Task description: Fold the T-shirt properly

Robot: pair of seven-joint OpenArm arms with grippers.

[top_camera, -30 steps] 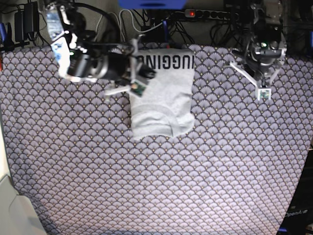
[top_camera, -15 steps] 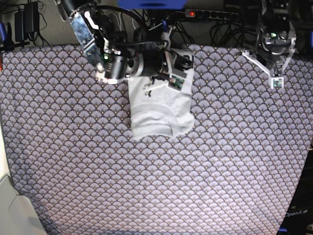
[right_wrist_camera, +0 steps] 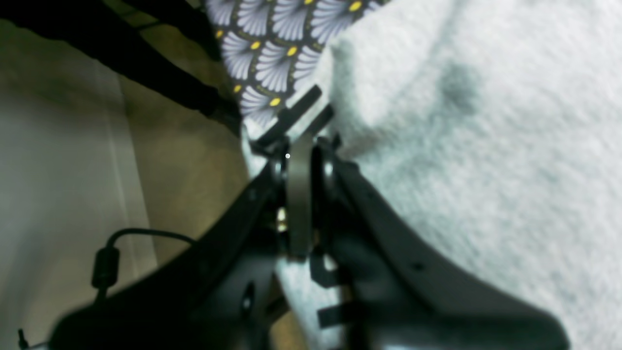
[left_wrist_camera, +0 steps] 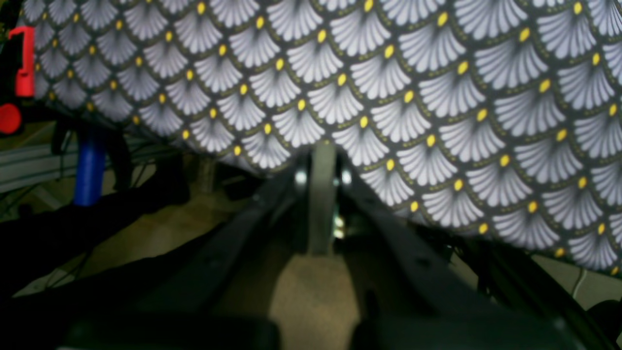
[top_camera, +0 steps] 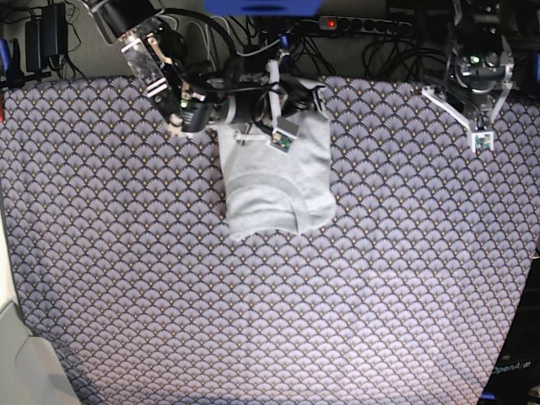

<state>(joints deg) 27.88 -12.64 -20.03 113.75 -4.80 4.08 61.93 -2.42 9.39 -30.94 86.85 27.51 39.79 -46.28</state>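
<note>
T-shirt (top_camera: 278, 181): compact folded bundle at your tablecloth's (top_camera: 253, 321) far edge | your right gripper (right_wrist_camera: 308, 146): closed over its far end, probably to neaten it; pinch unclear | your left gripper (left_wrist_camera: 322, 150): closed, empty, well apart, leaving room

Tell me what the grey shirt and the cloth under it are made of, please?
The grey shirt looks like soft, matt cotton: it's speckled, a bit fuzzy, and bends in rounded folds. The patterned cloth looks smooth and flat, with crisp printed fans; it could be woven fabric or a wipe-clean plastic one, I can't tell which.
</note>
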